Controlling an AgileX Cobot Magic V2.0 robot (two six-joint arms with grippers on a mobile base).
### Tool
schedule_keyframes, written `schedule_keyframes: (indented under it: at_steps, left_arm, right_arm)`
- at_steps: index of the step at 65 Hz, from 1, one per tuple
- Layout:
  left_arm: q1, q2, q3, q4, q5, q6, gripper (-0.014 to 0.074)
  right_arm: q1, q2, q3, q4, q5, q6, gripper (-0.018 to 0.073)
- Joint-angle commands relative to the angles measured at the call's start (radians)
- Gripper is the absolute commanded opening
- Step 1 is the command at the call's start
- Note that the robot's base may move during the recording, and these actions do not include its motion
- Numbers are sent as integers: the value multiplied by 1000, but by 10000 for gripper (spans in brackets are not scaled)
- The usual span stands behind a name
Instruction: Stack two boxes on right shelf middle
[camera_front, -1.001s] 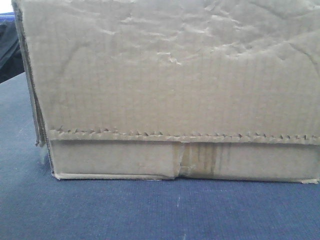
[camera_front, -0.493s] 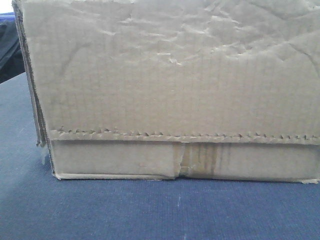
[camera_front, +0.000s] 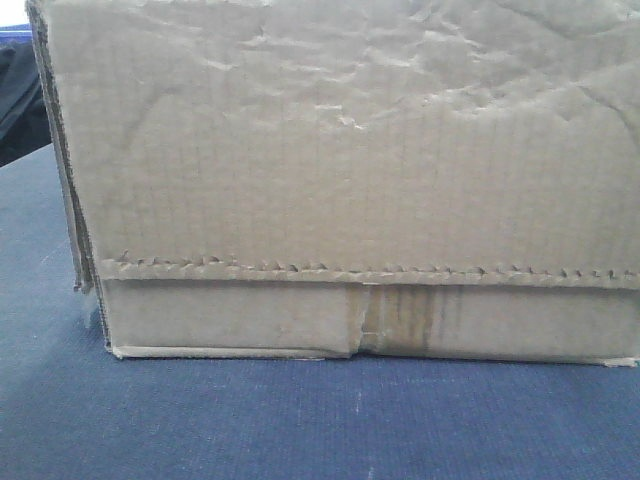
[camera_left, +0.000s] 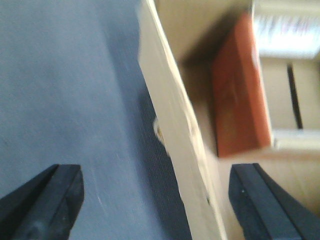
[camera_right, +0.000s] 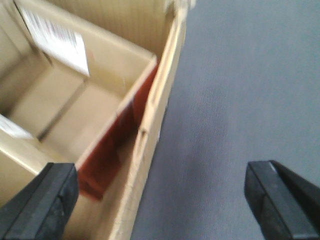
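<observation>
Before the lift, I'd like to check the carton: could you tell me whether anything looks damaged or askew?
The box is worn: its front is crumpled near the top, the lower panel is split beside the tape strip, and the flap layers at its left edge splay outward. It sits level on the blue cloth.

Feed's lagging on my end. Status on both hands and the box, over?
Left hand open, astride one wall of the box. Right hand open, astride another wall. Box open-topped, sitting on blue cloth. Shelf not in view.
</observation>
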Motion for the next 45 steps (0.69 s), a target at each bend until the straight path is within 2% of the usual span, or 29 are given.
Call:
schedule_keyframes:
  at_steps: [1,14,35,40,45]
  left_arm:
    - [-8,-5,62,-42,-7,-4,484]
    - [-8,27,171,-93,-78,-4,484]
    - [-8,108,183,-121,-79,-6,483]
    - [-8,110,183,-121,-81,-10,462]
    - [-8,110,183,-121,-81,-12,404]
  right_arm:
    - [2,39,-9,-9,18,-7,568]
    - [2,125,-9,-7,23,-7,568]
    - [2,236,-5,-5,25,-7,567]
    - [2,259,-1,-5,22,-7,524]
    - [2,277,-1,-5,22,-7,415]
